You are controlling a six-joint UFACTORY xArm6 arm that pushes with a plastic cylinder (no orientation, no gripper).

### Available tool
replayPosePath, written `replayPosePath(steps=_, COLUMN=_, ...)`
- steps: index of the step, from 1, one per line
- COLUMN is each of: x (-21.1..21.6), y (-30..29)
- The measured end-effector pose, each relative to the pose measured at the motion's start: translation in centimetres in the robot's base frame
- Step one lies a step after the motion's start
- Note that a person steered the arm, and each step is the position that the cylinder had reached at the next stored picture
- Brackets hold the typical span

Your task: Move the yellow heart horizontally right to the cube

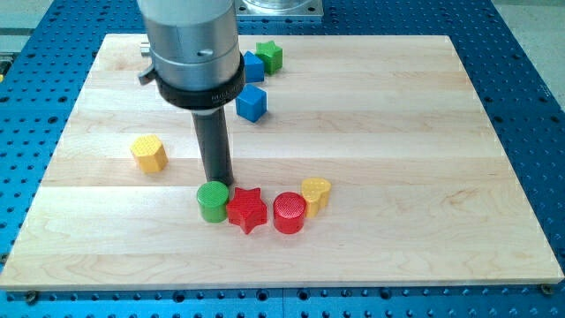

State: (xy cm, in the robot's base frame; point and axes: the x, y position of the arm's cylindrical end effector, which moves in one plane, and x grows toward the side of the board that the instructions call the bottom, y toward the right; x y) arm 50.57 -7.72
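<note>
A yellow heart-like block [315, 194] sits at the lower middle of the board, touching the right of a red cylinder [289, 213]. A blue cube [252, 103] lies in the upper middle. My tip [219, 183] rests just above the green cylinder [212, 201], at or very near its upper edge, and left of the red star [247, 210]. The tip is about a hundred pixels left of the yellow heart and well below the blue cube.
A yellow angular block [149, 153] lies alone at the left. A second blue block [253, 66] and a green star [269, 56] sit near the top, partly behind the arm's body [194, 49]. The wooden board [424, 132] lies on a blue perforated table.
</note>
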Motion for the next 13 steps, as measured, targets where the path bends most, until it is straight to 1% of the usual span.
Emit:
replayPosePath(steps=1, x=1.8, y=0.3)
replayPosePath(steps=2, x=-2.3, y=4.8)
replayPosePath(steps=3, x=-0.3, y=6.1)
replayPosePath(steps=4, x=1.4, y=12.5)
replayPosePath(steps=5, x=1.4, y=17.5)
replayPosePath(steps=6, x=6.2, y=17.0)
replayPosePath(steps=8, x=6.2, y=10.2)
replayPosePath(steps=9, x=1.9, y=13.4)
replayPosePath(steps=10, x=-0.3, y=24.0)
replayPosePath(steps=11, x=6.5, y=29.7)
replayPosePath(steps=12, x=11.1, y=29.8)
replayPosePath(steps=13, x=11.2, y=29.5)
